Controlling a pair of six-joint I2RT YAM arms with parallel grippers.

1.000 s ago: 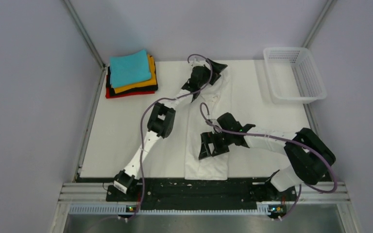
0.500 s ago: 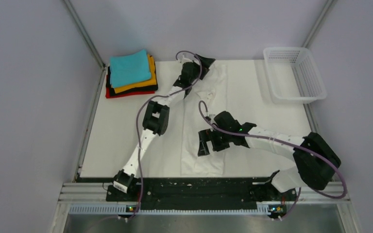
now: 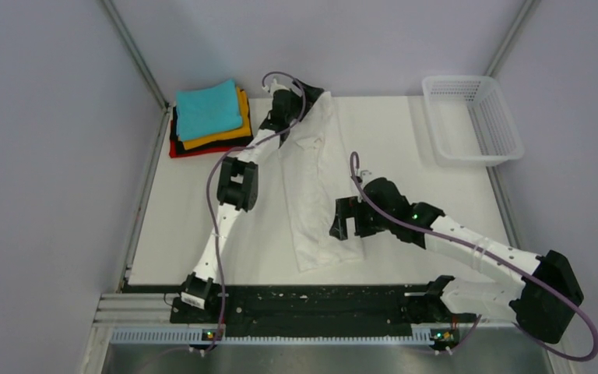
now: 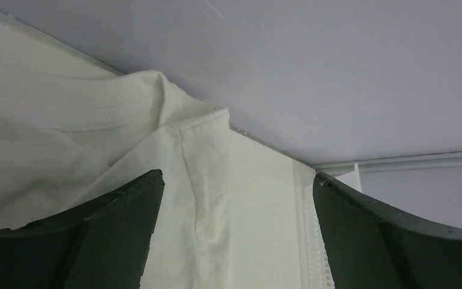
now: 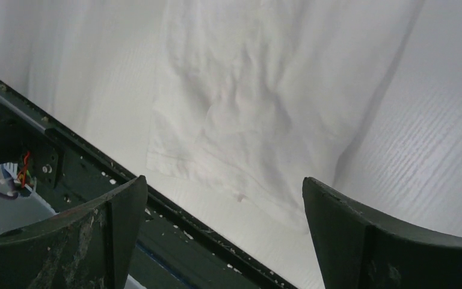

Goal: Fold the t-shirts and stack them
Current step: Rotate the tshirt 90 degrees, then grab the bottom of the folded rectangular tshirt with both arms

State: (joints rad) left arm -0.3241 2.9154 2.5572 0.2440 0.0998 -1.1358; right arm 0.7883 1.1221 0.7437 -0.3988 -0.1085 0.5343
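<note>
Now the thin white cloth t-shirt [image 3: 315, 187] has swung left, a narrow strip; my left gripper [image 4: 237, 180] and right gripper [image 5: 222, 180] gape empty. Cross-fold seems next.

The t-shirt [image 3: 311, 195] is plain white, the stack [image 3: 206, 111] teal, orange, black, red.

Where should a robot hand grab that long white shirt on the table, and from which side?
Probably its two short ends. The white shirt lies flat as a long narrow strip, so a middle pinch would likely bunch it. Its far end humps up, offering the open left gripper an edge from the side; the open right gripper could take the near hem from above.
</note>
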